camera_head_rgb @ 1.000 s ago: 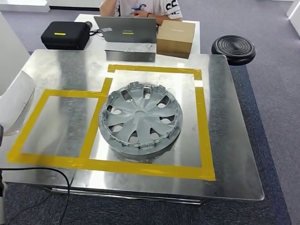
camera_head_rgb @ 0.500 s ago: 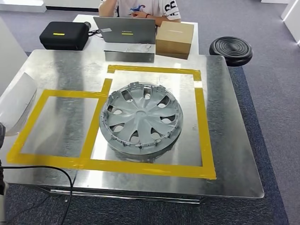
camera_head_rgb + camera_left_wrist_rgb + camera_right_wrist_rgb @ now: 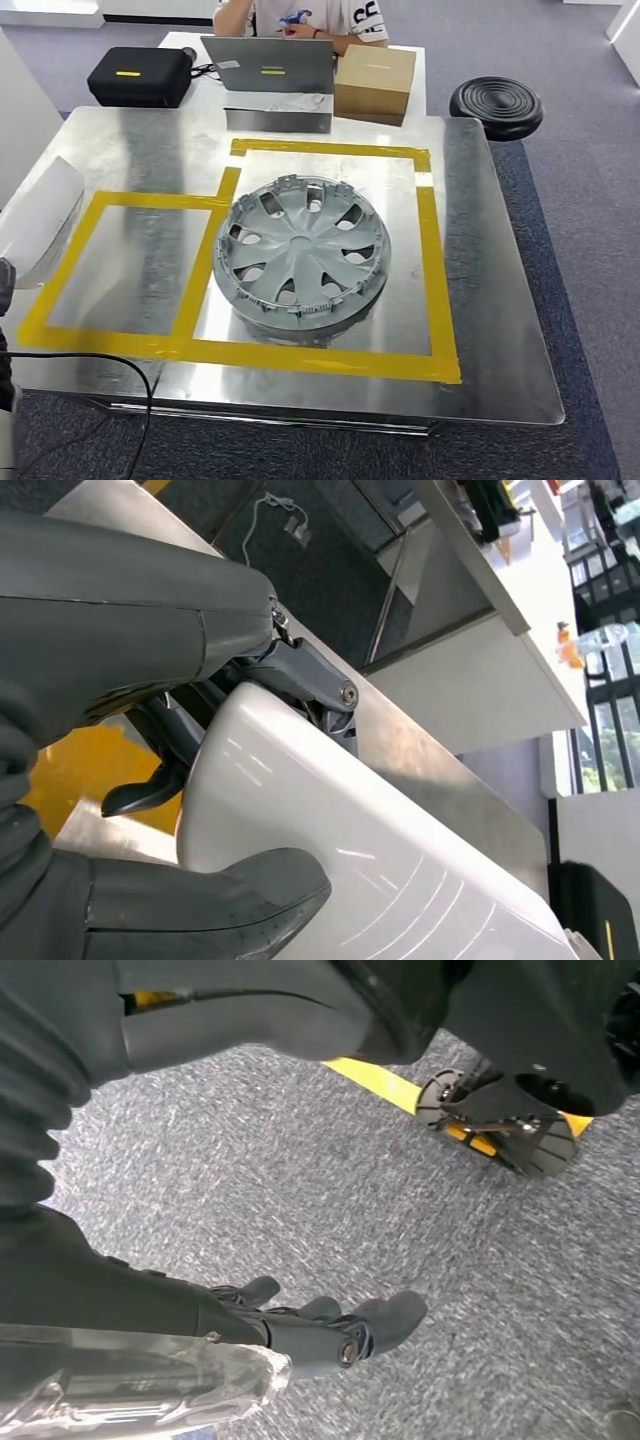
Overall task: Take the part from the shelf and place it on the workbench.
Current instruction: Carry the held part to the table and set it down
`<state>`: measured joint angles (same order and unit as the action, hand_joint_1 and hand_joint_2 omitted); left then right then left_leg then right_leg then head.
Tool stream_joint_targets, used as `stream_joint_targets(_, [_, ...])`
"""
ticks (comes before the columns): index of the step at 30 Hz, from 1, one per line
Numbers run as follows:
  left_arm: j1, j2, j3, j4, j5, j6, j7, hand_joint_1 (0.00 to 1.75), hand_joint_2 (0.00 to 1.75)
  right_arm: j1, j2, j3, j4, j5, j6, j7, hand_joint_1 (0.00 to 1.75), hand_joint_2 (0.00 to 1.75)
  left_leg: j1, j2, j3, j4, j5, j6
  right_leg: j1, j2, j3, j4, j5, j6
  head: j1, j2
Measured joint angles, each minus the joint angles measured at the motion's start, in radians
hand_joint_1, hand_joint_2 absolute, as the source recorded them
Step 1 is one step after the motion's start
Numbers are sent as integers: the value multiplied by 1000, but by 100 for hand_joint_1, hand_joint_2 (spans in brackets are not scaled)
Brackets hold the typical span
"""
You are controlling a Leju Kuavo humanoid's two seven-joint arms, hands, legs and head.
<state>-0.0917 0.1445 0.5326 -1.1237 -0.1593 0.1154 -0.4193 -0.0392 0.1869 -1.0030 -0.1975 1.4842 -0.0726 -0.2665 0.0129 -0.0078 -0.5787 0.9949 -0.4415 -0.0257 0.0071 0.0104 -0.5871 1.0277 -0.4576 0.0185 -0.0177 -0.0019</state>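
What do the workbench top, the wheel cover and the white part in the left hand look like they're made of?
Workbench top: bare sheet metal, by its dull, blotchy reflections. Wheel cover: probably silver-painted moulded plastic, going by the matte finish and clip tabs along its rim. White part: glossy, smooth, curved, likely painted plastic or metal; the left hand grips it.

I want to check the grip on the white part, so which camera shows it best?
The left wrist view: the white part sits large there, with the left hand gripping it, thumb on one side and dark fingers on the other. The head view catches just its pale end at the workbench edge. The right wrist view looks at carpet.
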Motion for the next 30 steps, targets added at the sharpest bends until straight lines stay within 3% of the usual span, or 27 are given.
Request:
stream_joint_targets(2, [-1, 5, -4, 2, -5, 3, 0, 175, 175, 1, 0, 0, 1, 0, 0, 0, 0, 0, 2, 0, -3, 5, -7, -10, -3, 0, 0, -5, 6, -11, -1, 0])
stream_joint_targets(4, [-5, 11, -6, 4, -8, 7, 0, 173, 175, 0, 0, 0, 1, 0, -2, 0, 0, 0, 3, 1, -34, 76, -53, -18, -6, 0, 2, -10, 10, -22, -5, 0])
stream_joint_targets(6, [-8, 13, -8, 8, -7, 8, -1, 91, 175, 0, 0, 0, 1, 0, -2, 0, 0, 0, 3, 1, -99, 216, -118, -23, -6, 0, 1, -10, 10, -25, -7, 0])
stream_joint_targets(7, [-8, 13, -8, 11, -5, 9, -1, 47, 175, 1, 0, 0, 1, 0, -1, 0, 0, 0, 3, 1, -125, 269, -133, -24, -6, -1, 0, -10, 10, -26, -7, 0])
stream_joint_targets(8, [-9, 13, -9, 14, -4, 11, -1, 5, 175, 2, 0, 0, 1, 0, -1, 0, 0, 0, 3, 1, -135, 288, -128, -24, -6, -1, 0, -10, 10, -26, -8, 0])
stream_joint_targets(9, [-10, 13, -10, 16, -3, 16, -1, 0, 175, 2, 0, 0, 1, 0, -1, 0, 0, 0, 3, 1, -125, 266, -105, -24, -6, -1, 1, -10, 10, -25, -8, 0])
stream_joint_targets(12, [-20, 13, -12, 20, -6, 33, -1, 0, 175, 1, 0, 0, 1, 0, -2, 0, 0, 0, 4, 3, -31, 72, -14, -20, -3, 0, 0, -7, 8, -19, -7, 0])
stream_joint_targets(14, [-26, 12, -15, 22, -9, 39, -1, 0, 175, 0, 0, 0, 1, 0, -2, 1, 0, 0, 3, 3, -1, 4, -1, -12, 2, 1, -4, -5, 8, -9, -5, 0])
stream_joint_targets(17, [-29, 11, -16, 26, -10, 42, -1, 0, 175, 2, 0, 0, 1, 0, -3, 2, 0, 0, 2, 2, -1, -3, 0, 8, 0, 0, -10, -1, 2, 4, -4, 0])
stream_joint_targets(19, [-33, 11, -17, 26, -10, 43, -2, 0, 175, 1, 0, 0, 1, 0, -3, 2, 0, 0, 6, 3, 1, -5, 2, 19, -1, -1, -41, 66, -39, 15, 2, 0])
stream_joint_targets(21, [-33, 9, -17, 27, -10, 45, -2, 0, 175, 1, 0, 0, 2, 0, -2, 2, 0, 0, 5, 3, 1, -5, 1, 24, -3, -2, -104, 202, -101, 23, 8, 0])
stream_joint_targets(22, [-33, 9, -17, 28, -10, 48, -2, 0, 175, 2, 0, 0, 2, 0, -2, 2, 0, 0, 5, 3, 1, -4, 1, 24, -3, -3, -132, 258, -119, 24, 7, 0])
stream_joint_targets(23, [-34, 8, -17, 30, -11, 51, -2, 0, 175, 3, 0, 0, 2, 0, -2, 2, 0, 0, 4, 2, 2, -4, 1, 25, -3, -2, -146, 283, -119, 24, 8, 0])
stream_joint_targets(24, [-35, 9, -17, 32, -11, 56, -1, 0, 175, 3, 0, 0, 2, 0, -2, 2, 0, 0, 4, 2, 3, -4, 1, 24, -3, -2, -141, 269, -101, 23, 8, 0])
stream_joint_targets(27, [-42, 10, -17, 41, -15, 76, 4, 0, 175, 1, 0, 0, 2, 0, -3, 4, 0, 0, 3, 0, 7, -3, -3, 18, -3, -2, -43, 69, -8, 15, 8, 0])
stream_joint_targets(28, [-46, 12, -17, 45, -17, 82, 7, 0, 175, 0, 0, 0, 2, 0, -3, 5, 0, 0, 2, 0, 7, -3, -4, 14, -2, -1, -16, 19, 7, 12, 7, 0])
stream_joint_targets(30, [-54, 16, -18, 54, -20, 89, 11, 0, 175, 0, 0, 1, 2, 0, -3, 6, 0, 0, -1, 0, 6, -5, -2, 5, 1, 0, -2, -4, 7, 4, 6, 0])
